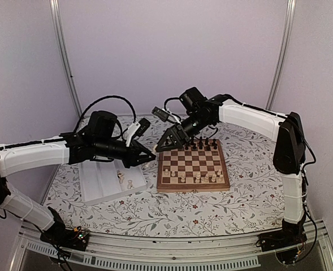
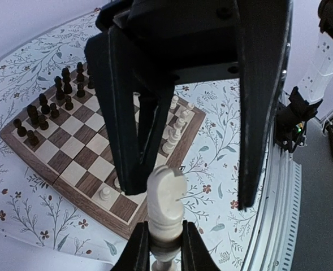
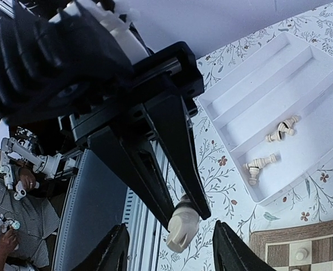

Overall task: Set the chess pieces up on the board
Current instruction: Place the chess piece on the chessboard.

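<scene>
My left gripper is shut on a cream knight, held upright above the table next to the board's corner. My right gripper is open, and its fingers stand on either side of the knight without touching it. The knight also shows in the right wrist view between the left gripper's fingers. In the top view the two grippers, left and right, meet at the board's far left corner. Several cream pieces stand on its near rows.
Dark pieces fill the board's far rows. A white compartment tray lies left of the board and holds several loose cream pieces. The floral cloth covers the table. The right arm's base stands at the table edge.
</scene>
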Robot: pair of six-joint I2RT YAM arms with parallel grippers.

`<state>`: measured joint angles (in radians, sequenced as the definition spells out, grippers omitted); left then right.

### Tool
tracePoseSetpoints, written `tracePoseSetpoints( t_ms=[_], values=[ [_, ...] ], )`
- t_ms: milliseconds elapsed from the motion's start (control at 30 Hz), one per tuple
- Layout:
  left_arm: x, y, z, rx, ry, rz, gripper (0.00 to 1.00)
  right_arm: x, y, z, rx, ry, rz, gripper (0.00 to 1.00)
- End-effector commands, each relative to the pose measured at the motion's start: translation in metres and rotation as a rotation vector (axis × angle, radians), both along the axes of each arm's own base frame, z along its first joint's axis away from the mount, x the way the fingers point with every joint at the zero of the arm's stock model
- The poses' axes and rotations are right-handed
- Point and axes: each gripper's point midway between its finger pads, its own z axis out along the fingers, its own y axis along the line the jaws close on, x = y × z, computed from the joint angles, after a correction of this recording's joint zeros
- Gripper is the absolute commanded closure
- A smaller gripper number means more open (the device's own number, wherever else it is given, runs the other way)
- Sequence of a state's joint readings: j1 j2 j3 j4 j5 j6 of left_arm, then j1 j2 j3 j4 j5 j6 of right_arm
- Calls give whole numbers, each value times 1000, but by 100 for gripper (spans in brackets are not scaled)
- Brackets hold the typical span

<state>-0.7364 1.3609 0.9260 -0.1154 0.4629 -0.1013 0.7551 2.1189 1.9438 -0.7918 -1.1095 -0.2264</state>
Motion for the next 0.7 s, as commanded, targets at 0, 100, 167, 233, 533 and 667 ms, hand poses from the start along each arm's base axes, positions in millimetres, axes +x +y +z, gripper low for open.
tracePoseSetpoints(
  t_ms=[0, 100, 167, 233, 533, 667],
  values=[
    [-6, -16, 14, -37, -26, -56, 100, 6, 9, 0, 4, -8, -9, 49],
    [-7, -18, 13, -36, -20, -62, 100, 6, 10, 0, 4, -3, -10, 58],
    [-6, -19, 13, -34, -19, -56, 100, 6, 9, -2, -1, -1, -11, 67],
    [-5, -19, 13, -32, -22, -48, 100, 5, 8, -3, -2, -3, -9, 78],
    [0, -18, 18, -40, -45, -20, 100, 5, 4, -6, -32, -34, -32, 65],
    [2, -18, 18, -39, -48, -10, 100, 4, 3, -6, -24, -35, -23, 82]
  ],
)
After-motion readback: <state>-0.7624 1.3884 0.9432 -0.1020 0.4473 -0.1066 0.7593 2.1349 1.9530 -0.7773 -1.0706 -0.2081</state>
